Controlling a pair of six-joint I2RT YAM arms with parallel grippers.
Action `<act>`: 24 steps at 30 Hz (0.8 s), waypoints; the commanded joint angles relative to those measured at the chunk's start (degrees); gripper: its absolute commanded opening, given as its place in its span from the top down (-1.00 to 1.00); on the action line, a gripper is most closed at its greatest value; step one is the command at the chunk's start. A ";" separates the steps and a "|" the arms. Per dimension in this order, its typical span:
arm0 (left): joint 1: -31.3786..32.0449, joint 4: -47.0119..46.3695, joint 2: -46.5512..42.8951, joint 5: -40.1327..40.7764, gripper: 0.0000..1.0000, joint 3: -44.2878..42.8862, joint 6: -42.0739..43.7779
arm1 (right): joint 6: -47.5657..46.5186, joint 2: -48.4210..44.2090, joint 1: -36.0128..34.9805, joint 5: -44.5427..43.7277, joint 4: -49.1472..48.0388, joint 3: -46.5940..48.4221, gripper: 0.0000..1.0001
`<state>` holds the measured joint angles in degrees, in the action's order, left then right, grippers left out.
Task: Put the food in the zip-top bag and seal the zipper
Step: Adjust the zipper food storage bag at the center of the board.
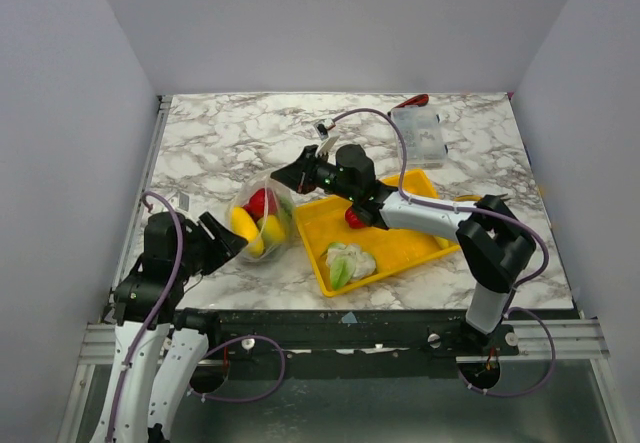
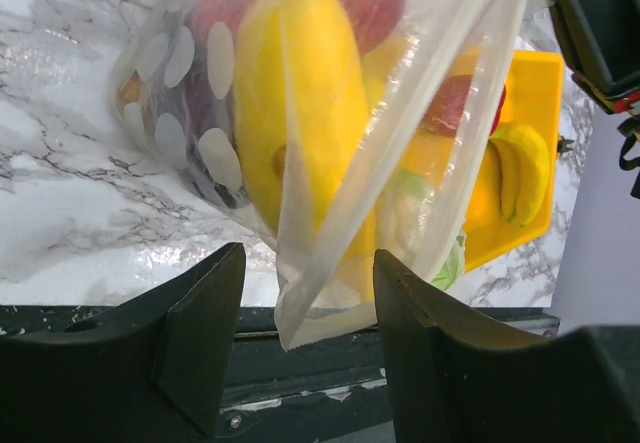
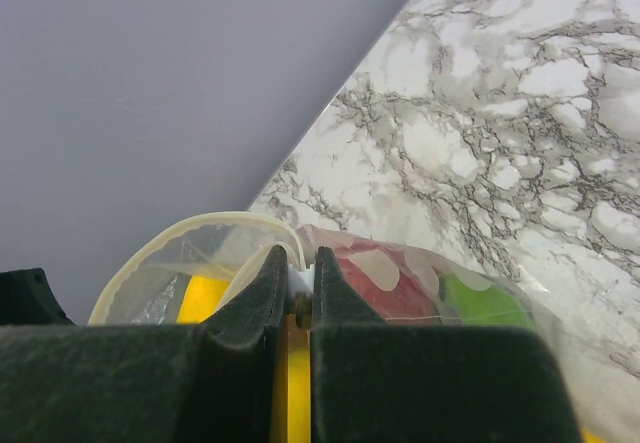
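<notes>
Hovering at the lower left of the top view, my left gripper (image 1: 222, 239) has its jaws parted, and a loose corner of the zip-top bag (image 1: 262, 218) dangles between them. The bag stands left of centre, holding a yellow piece (image 2: 300, 113) and a red piece (image 1: 262, 201). Right of it, the yellow tray (image 1: 425, 241) carries the cauliflower (image 1: 350, 261). Further up, my right gripper (image 1: 292, 175) is clenched on the bag's rim at the zipper (image 3: 190, 225).

Bag (image 1: 243, 206), tray (image 1: 400, 248) mid-table; far-left marble (image 1: 200, 153) open
</notes>
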<state>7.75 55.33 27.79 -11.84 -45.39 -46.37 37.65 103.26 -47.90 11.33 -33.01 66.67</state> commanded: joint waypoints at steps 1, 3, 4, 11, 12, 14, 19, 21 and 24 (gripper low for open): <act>0.22 -1.82 1.20 1.12 0.05 1.61 -0.86 | -0.29 -2.43 -0.09 -2.40 1.81 0.55 0.99; 0.21 -2.20 1.77 2.27 0.63 0.19 -0.22 | -0.64 -2.77 -0.09 -2.90 2.55 0.18 0.99; 0.16 -2.60 1.76 2.22 0.85 -1.21 1.84 | -1.13 -2.87 -0.09 -3.32 3.40 0.28 0.99; 0.12 3.30 5.30 11.15 1.00 -23.94 10.18 | -5.94 -7.93 -0.34 -3.89 11.90 -0.55 0.99; 0.08 2.31 5.56 7.38 1.00 -23.44 9.80 | -6.21 -9.15 -0.52 -3.94 11.88 -1.29 0.99; 0.07 -1.24 6.01 1.85 1.00 -17.76 8.76 | -5.32 -11.26 -0.61 -3.54 9.68 -3.89 0.99; -1.64 -4.60 8.72 4.95 1.00 -1.96 8.71 | -2.84 -8.46 -0.62 -4.74 -0.43 -12.27 0.99; -3.39 -4.36 9.58 4.06 1.00 -3.65 10.15 | -3.13 -6.00 -0.62 -3.61 1.66 -10.99 0.99; -3.65 -3.83 8.56 6.80 1.00 -11.77 12.28 | -3.68 -6.14 -0.62 -1.71 5.13 -7.84 0.99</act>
<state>5.13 52.86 39.57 -6.87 -47.22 -37.67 34.48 96.60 -48.75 9.21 -29.98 56.51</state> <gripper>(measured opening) 0.009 0.065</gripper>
